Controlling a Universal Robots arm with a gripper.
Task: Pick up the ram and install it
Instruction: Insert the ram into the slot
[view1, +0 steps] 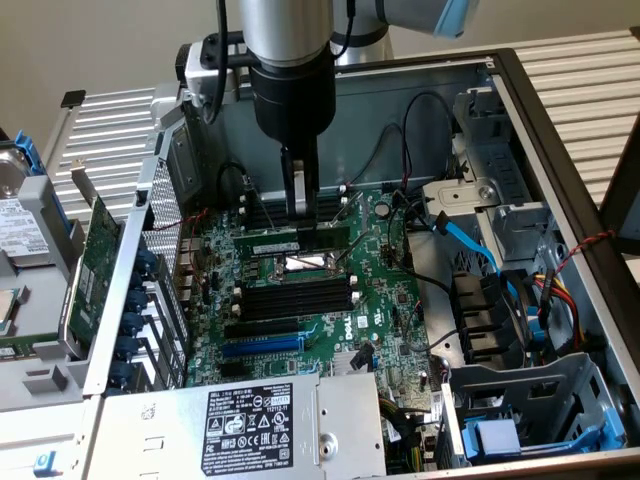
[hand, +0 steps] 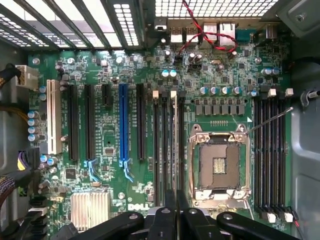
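Your jaws are pinched almost shut on the ram, holding it at mid-length by its upper edge. The arm comes straight down into the open computer case.

- The ram hangs level, label side toward the exterior camera, low over the motherboard.
- In the exterior view it sits just beside the CPU socket, on the side toward the case's far wall.
- In the wrist view you look down its thin edge, which runs along the bank of black memory slots next to the socket.
- You cannot tell whether its lower edge touches a slot or is just above it.
- The blue expansion slot lies well apart, beyond that bank.
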